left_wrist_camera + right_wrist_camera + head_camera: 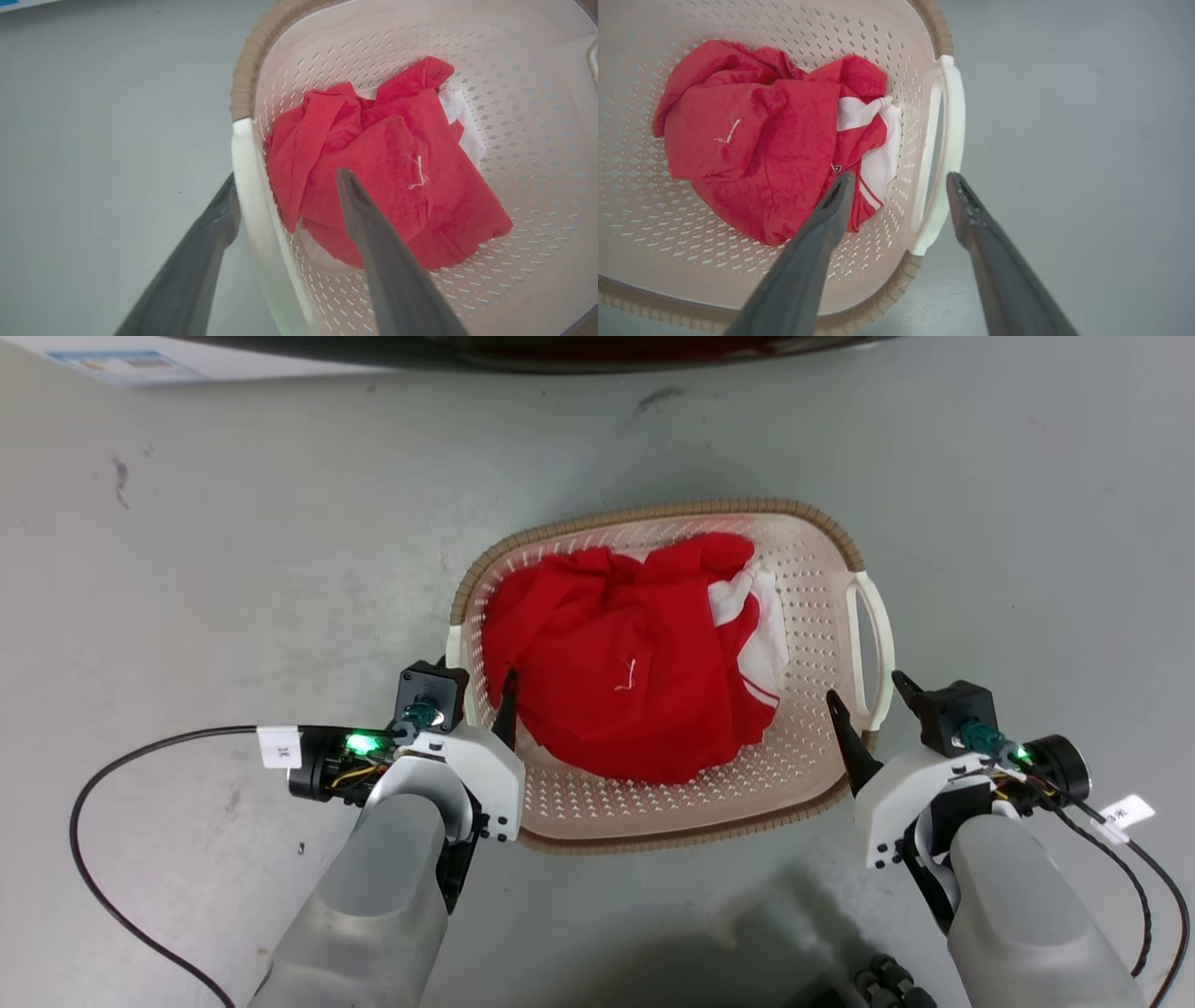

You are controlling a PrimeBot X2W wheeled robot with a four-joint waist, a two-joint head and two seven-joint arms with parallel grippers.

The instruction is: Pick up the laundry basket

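Laundry basket (653, 513) flat on the grey floor (187, 569) dead ahead, between both arms, red garment (616, 653) inside; long axis left to right, a white loop at each short end. Left gripper (287, 179) spread open astride the left handle (245, 163), one finger inside the wall, one outside (nothing pinched yet). Right gripper (900, 177) likewise agape around the right handle (955, 116). Both forearms reaching forward and down, equally near.

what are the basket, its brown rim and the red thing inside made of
The cream-white perforated laundry basket looks like moulded plastic: smooth, glossy, with regular punched holes. Its brown woven-look rim seems moulded plastic too, with uniform ridges, though real weave is possible. The crumpled red garment is soft matte fabric, creased, with a loose white thread.
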